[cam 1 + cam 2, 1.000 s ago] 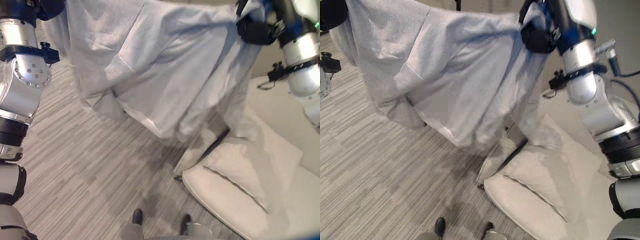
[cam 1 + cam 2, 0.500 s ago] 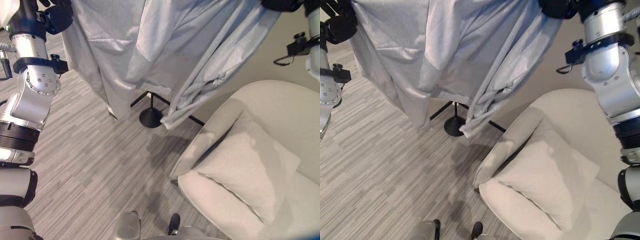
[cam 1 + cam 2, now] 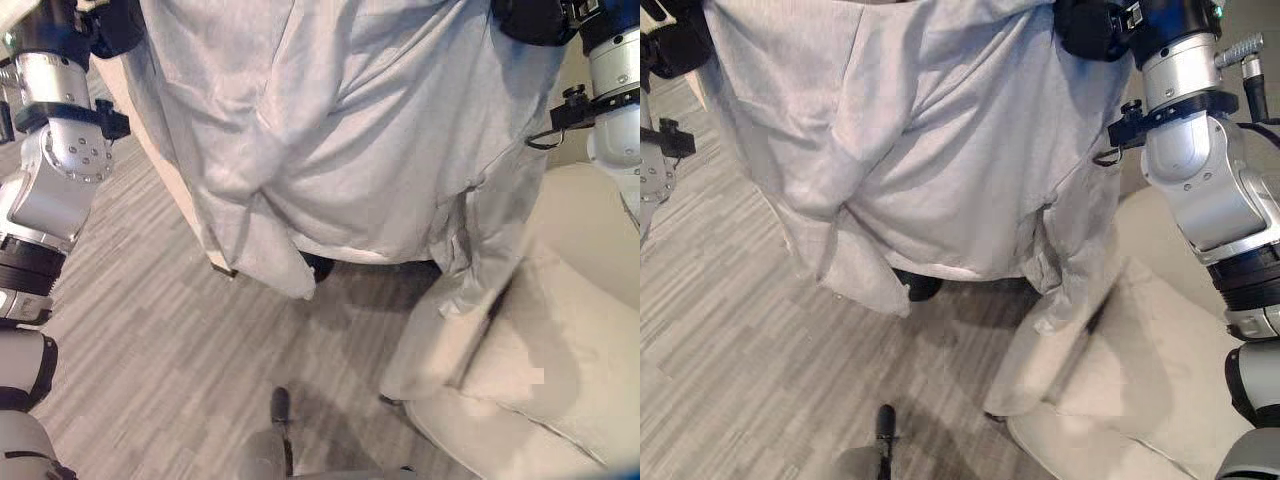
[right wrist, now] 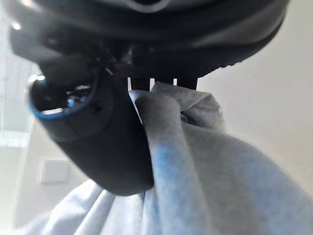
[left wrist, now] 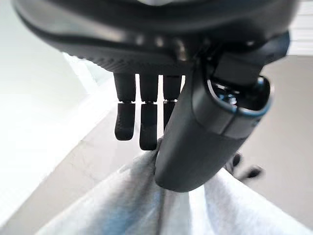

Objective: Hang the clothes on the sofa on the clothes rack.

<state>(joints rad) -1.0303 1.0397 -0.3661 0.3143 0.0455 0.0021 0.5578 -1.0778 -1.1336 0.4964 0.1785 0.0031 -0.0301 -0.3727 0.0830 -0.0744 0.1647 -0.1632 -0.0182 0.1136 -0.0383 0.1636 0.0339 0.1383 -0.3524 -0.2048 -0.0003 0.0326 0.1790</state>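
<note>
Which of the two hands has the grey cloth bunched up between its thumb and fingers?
The right hand: the grey garment is bunched there. The left hand pinches only a thin edge of cloth.

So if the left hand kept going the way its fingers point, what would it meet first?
Probably a pale surface, depth unclear; the light grey fabric garment that the left hand pinches hangs below the fingers.

The garment (image 3: 340, 130) hangs between left hand (image 5: 146, 122) and right hand (image 3: 1095, 28), with the sofa (image 3: 560, 380) lower right.
</note>
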